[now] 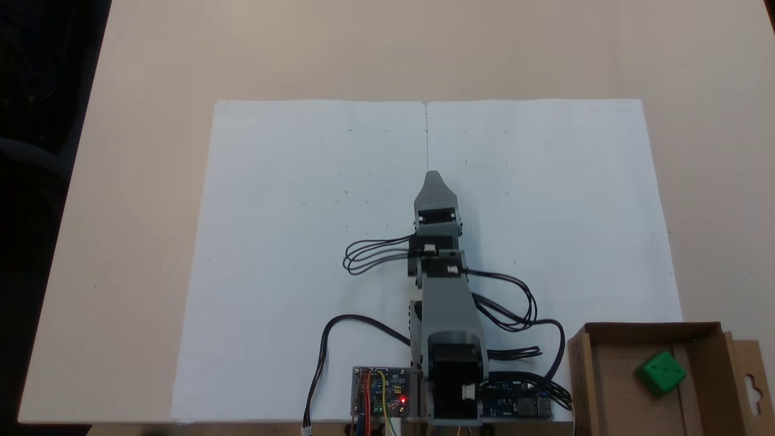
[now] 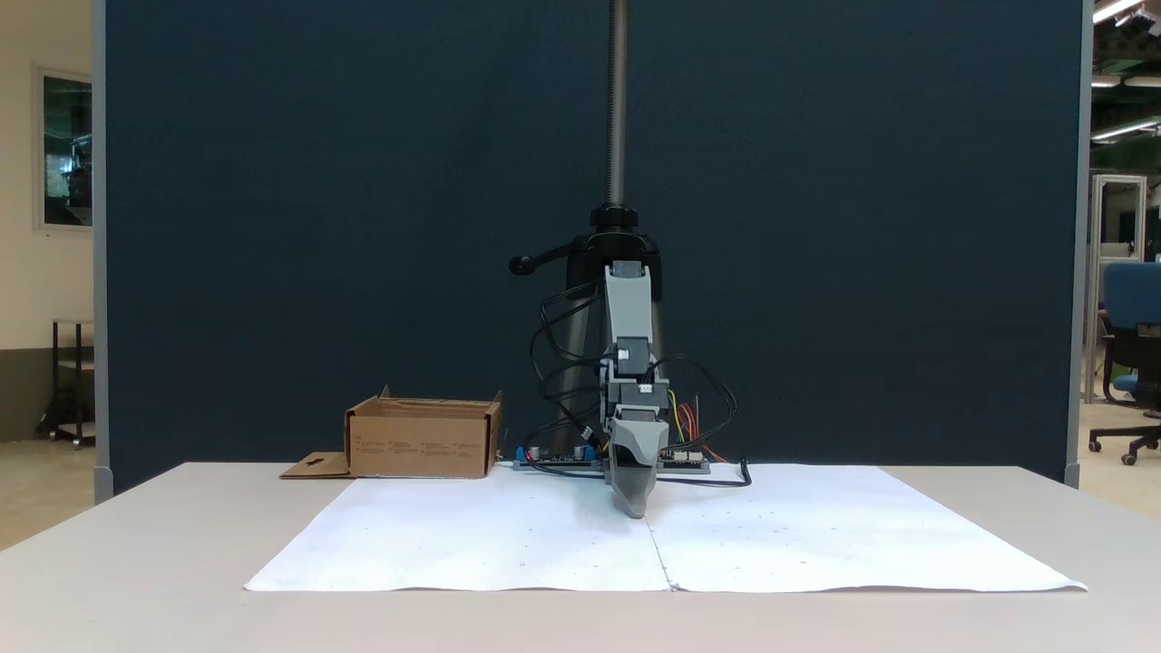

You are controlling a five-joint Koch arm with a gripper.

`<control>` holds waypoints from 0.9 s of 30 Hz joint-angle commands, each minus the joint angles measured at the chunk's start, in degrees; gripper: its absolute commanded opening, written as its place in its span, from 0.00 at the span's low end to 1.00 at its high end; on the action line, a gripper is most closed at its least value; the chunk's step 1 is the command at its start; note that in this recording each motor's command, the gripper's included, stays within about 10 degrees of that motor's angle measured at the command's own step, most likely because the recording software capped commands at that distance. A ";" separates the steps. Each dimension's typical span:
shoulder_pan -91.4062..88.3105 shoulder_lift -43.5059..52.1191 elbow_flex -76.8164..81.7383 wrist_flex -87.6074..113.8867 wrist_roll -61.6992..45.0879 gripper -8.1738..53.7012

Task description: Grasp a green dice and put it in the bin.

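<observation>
White paper sheet (image 1: 303, 242) on beige table (image 1: 151, 60); dark blue partition (image 2: 317, 227) behind.

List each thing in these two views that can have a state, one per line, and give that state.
green dice: tilted, lying inside the bin.
bin: open on top, side flap folded out flat.
gripper: jaws partly open and empty, tip down at the white paper.
circuit board: red light on.
</observation>
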 commanded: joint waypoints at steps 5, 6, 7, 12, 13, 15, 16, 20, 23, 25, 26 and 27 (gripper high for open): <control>-3.25 8.53 8.79 -19.58 0.35 0.85; -3.25 9.32 8.79 -21.78 0.26 0.85; -3.25 10.55 8.79 -23.80 0.26 0.85; -2.99 14.24 8.79 -33.47 0.18 0.85; -2.99 14.59 8.88 -35.22 0.18 0.85; -2.99 14.59 8.79 -38.92 0.18 0.85; -2.81 14.59 8.88 -40.59 0.09 0.85; -1.23 14.68 8.88 -49.02 -0.44 0.85; -1.14 14.59 8.79 -53.95 -0.44 0.85; -1.23 14.59 8.79 -57.29 -0.35 0.85; -1.23 14.59 8.88 -58.27 -0.26 0.85; -1.23 14.59 8.79 -58.27 -0.35 0.85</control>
